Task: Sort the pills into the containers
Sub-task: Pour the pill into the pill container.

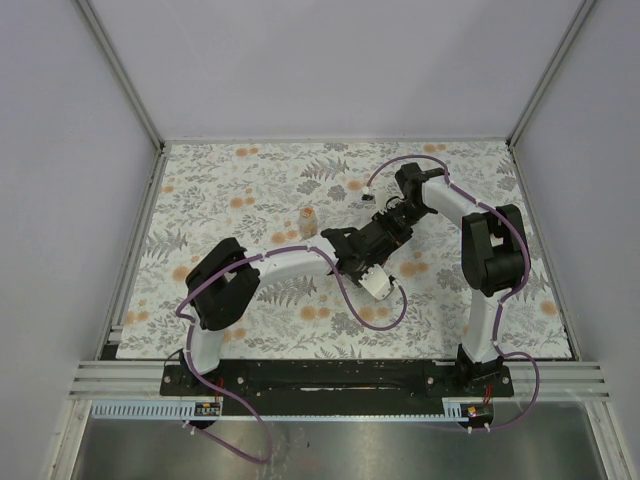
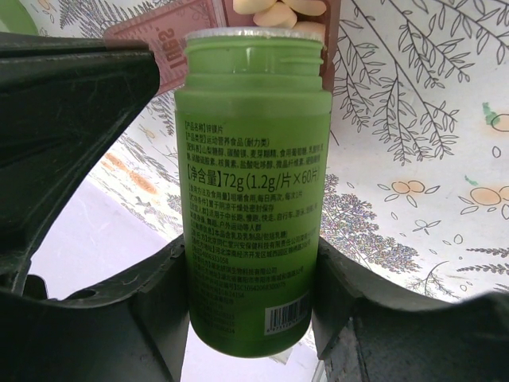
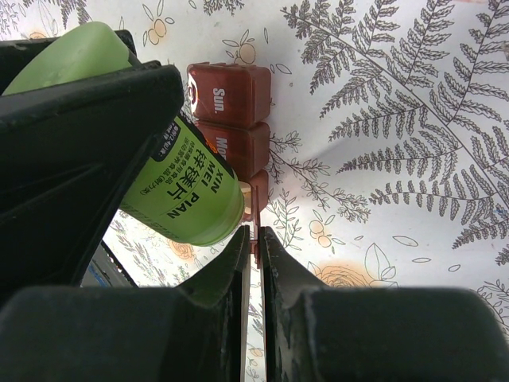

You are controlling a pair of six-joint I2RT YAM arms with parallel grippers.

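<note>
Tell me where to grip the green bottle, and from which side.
Grip the green bottle across its lower body, from the base end, as the left hand does: round sides sit between the fingers, and the open mouth is free.

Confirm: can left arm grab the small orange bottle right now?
Probably not: the left gripper is closed around the green bottle, its mouth at the pill box. The small orange bottle stands clear on the cloth, but those jaws are full.

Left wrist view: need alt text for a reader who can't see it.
A green bottle, cap off, is held in the left gripper and fills the middle of the frame. Beyond its threaded neck lie the dark-red pill box and a few pale pills, over leaf-print cloth.
</note>
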